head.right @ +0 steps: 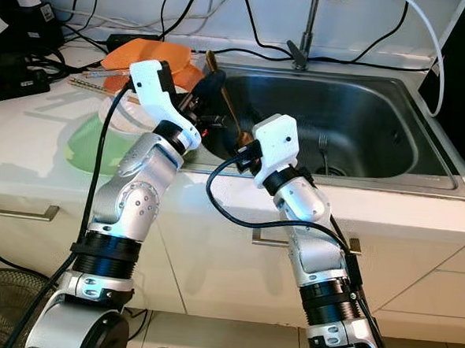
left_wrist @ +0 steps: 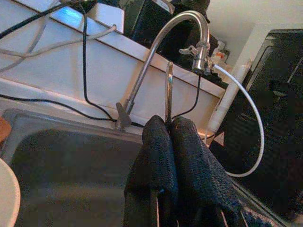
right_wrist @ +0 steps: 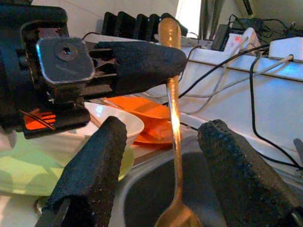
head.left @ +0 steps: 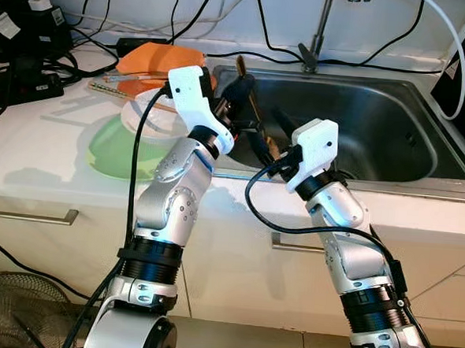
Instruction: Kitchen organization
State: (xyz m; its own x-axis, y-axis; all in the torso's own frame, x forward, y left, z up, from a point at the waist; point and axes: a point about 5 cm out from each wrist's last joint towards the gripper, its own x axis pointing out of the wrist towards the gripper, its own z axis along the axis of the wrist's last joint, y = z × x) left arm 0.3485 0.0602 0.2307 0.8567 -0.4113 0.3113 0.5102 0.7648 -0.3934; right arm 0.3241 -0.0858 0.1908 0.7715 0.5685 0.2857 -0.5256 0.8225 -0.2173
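Your left gripper point(head.left: 239, 95) is clamped tight on the slim golden metal spoon point(right_wrist: 173, 123), dangling it bowl-down over the stainless steel sink point(head.left: 378, 112) at its 9 o'clock rim. Right gripper point(right_wrist: 163, 177) waits spread wide around the handle, probably for a handover.

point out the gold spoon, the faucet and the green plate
gold spoon point(right_wrist: 173, 101): right wrist view, on the middle of its handle
faucet point(left_wrist: 161, 40): left wrist view, on the curved neck
green plate point(head.left: 111, 151): left eye view, on the bare rim nearest the counter edge
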